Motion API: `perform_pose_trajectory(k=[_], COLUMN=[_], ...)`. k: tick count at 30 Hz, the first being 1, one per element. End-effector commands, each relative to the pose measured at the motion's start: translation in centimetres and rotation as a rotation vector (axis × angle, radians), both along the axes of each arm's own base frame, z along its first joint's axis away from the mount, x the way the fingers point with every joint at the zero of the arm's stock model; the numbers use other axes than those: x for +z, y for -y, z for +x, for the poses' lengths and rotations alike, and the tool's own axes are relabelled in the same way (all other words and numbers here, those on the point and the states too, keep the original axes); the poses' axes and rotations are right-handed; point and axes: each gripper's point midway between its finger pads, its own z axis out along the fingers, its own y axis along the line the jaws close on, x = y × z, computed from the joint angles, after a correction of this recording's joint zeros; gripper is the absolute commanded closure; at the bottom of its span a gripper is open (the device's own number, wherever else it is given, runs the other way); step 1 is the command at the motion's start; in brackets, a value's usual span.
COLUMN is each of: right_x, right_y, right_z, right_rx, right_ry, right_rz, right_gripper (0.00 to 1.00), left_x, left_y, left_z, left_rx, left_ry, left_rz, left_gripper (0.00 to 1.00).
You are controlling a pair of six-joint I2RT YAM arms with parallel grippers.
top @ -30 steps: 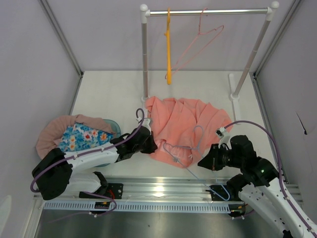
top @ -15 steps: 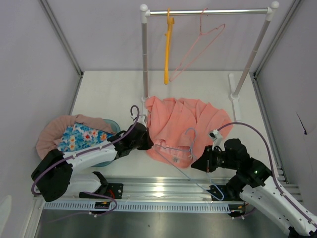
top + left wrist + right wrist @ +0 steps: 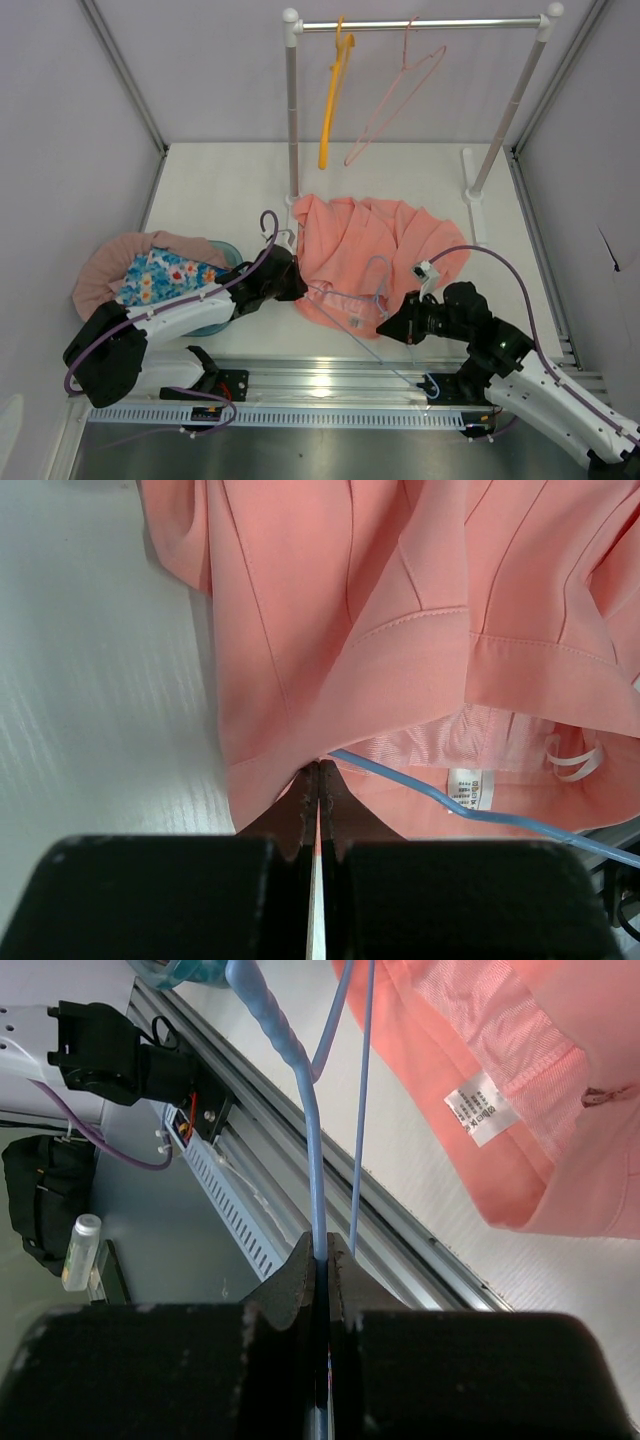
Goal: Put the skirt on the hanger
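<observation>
The salmon-pink skirt [image 3: 370, 245] lies crumpled in the middle of the table. My left gripper [image 3: 291, 287] is shut on the corner of its near-left waistband edge [image 3: 270, 780], its tips [image 3: 319, 768] pinching the fabric. A thin blue wire hanger [image 3: 352, 303] lies across the skirt's near edge. My right gripper [image 3: 386, 327] is shut on the hanger's right arm, just beside the neck [image 3: 318, 1160], the tips [image 3: 326, 1245] clamped round the wire. In the left wrist view the blue wire [image 3: 480, 815] runs along the open waistband up to my fingertips. The skirt's white label [image 3: 478, 1110] shows.
A clothes rail [image 3: 420, 22] on two posts stands at the back, carrying an orange hanger [image 3: 330, 105] and a pink wire hanger [image 3: 395, 95]. A basket of pink and floral clothes [image 3: 160, 275] sits at the left. A metal rail [image 3: 330, 380] lines the near table edge.
My right gripper has moved left with the blue hanger, sliding it toward the left gripper. The left gripper has shifted slightly left with the skirt edge. The orange and pink hangers swing.
</observation>
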Motion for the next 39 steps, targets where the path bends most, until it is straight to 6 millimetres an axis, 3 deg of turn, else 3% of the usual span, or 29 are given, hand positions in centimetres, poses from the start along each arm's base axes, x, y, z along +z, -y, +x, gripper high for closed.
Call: perform_pose_trajectory(k=[1,9,19,24,25,30,39], right_x=[1.5,0.5,1.6,-0.2,0.6,0.1,1.3], right_y=[-1.2,-1.7,-2.1,-2.6,-3.0,-3.4,-3.6], right_z=[0.8,0.3,-0.9,-1.0,-0.7,-0.5,-0.2], right_rx=[0.009,0.048,0.113,0.132,0.139,0.142,0.138], right_ry=[0.062,0.055,0.099,0.067,0.098,0.102,0.177], right_rz=[0.069,0.087,0.189,0.197,0.23,0.25,0.327], right_gripper=[1.0,1.0,1.0,1.0,1.0,1.0,1.0], left_x=[1.1,1.6,2.5,2.9,2.9,3.0,2.8], left_y=[0.3,0.0,-0.5,-0.5,-0.6,-0.8,-0.4], left_z=[0.3,0.5,0.6,0.3,0.3,0.1,-0.2], left_rx=[-0.01,-0.003,0.008,-0.008,-0.008,-0.009,-0.031], left_ry=[0.022,0.033,0.053,0.059,0.058,0.054,0.043], left_rz=[-0.026,-0.018,-0.008,-0.009,-0.011,0.0,-0.011], left_gripper=[1.0,1.0,1.0,1.0,1.0,1.0,1.0])
